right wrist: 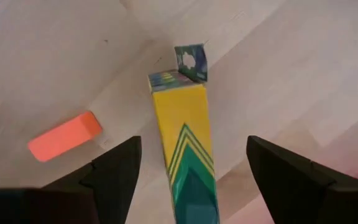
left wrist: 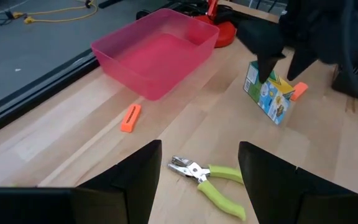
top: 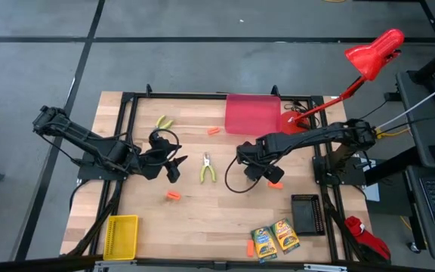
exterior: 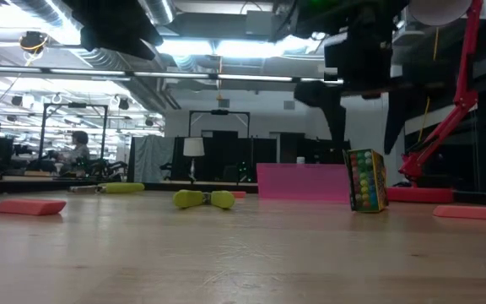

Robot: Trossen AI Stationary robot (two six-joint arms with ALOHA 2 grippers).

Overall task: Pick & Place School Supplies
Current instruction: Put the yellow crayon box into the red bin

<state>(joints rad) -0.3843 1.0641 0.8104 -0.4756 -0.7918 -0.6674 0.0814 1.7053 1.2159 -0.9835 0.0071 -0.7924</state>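
My right tool (right wrist: 191,180) hangs spread wide over a crayon box (right wrist: 186,146) standing upright on the bench (top: 195,215), box right btwn my fingers, not gripped. Its long axis runs vertical, broad faces toward my pads, so I'd judge a straight drop and squeeze would do. Box is printed card, sharp-edged, hang tab up top; probably light and tippy. An orange stick (right wrist: 64,135) lies just beside it. Left tool (left wrist: 197,186) also spread, empty, w/ pliers (left wrist: 207,179) lying flat just ahead: steel nose, slick yellow-green handles. Pink bin (left wrist: 157,51) beyond: smooth translucent plastic.
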